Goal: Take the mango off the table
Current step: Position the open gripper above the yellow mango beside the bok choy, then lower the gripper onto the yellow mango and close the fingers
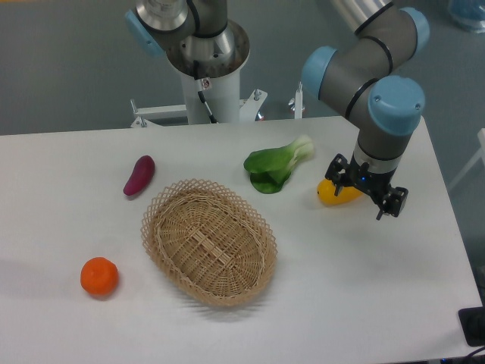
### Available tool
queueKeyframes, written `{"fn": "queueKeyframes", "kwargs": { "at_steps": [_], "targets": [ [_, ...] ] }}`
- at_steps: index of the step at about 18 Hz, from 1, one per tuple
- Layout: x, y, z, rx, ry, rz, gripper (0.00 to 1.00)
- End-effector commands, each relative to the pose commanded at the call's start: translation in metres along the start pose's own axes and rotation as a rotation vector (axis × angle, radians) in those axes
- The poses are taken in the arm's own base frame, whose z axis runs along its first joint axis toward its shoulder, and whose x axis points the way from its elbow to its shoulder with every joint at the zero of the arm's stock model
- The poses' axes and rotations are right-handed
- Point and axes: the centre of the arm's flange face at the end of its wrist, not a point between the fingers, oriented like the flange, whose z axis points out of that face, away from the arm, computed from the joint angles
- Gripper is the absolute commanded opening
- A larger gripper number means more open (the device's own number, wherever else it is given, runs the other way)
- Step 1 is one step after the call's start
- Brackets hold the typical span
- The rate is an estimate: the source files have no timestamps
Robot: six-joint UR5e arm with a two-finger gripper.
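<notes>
The mango (336, 194) is a small yellow oval lying on the white table (364, 288) at the right, just right of the leafy green. My gripper (355, 192) points straight down on the mango's right end. Its black fingers stand wide open, well above the fruit. The wrist hides the right part of the mango. The fruit still looks level with the tabletop.
A green bok choy (277, 166) lies close to the left of the mango. A wicker basket (208, 241) sits in the middle, a purple sweet potato (139, 175) at its upper left and a round orange fruit (99, 276) at the front left. The robot base (206, 68) stands behind the table.
</notes>
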Motion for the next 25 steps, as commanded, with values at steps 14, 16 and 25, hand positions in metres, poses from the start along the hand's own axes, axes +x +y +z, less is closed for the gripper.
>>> {"fn": "queueKeyframes", "kwargs": {
  "at_steps": [14,16,25],
  "targets": [
    [0.028,0.033,0.029,-0.007,0.055,0.243,1.00],
    [0.026,0.032,0.033,-0.009,0.034,0.248,1.00],
    [0.037,0.045,0.056,-0.019,0.057,0.383,1.00]
  ]
}}
